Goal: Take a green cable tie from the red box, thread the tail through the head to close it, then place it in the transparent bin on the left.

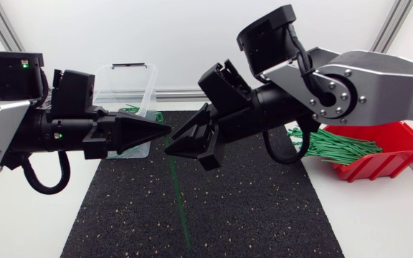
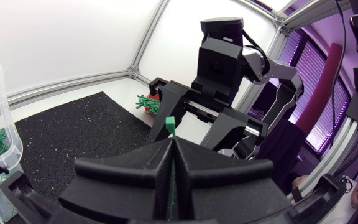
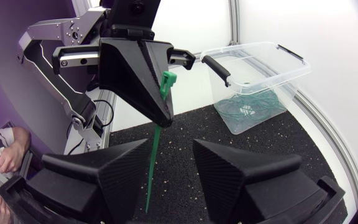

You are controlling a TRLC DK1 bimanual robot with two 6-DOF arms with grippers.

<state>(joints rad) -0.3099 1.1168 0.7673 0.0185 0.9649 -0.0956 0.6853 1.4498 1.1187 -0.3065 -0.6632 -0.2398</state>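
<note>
Our left gripper [image 1: 165,132] was clenched on one green cable tie [image 1: 180,201], and it was held in the air above the black mat [image 1: 257,208], near the middle of the table. In the left wrist view the two fingers were pressed together on the strap, and the square head [image 2: 169,124] of the tie stood up just past the fingertips. Below the fingers the tie hung almost straight down over the mat, with its tail free. We could not tell whether the tip touched the mat.

Our right gripper [image 1: 181,141] was released, with its fingers about half open, and it faced the left gripper from very near. In the right wrist view the hanging strap passed down between the right fingers, closer to one of them. We could not see that any finger touched it.

The red box [image 1: 401,147] stood on the table at the right side, under our right arm, and a pile of green ties [image 1: 339,147] spilled over its left side. The transparent bin [image 1: 130,80] stood at the left, behind our left gripper, with some finished ties [image 3: 246,107] on its bottom.
</note>
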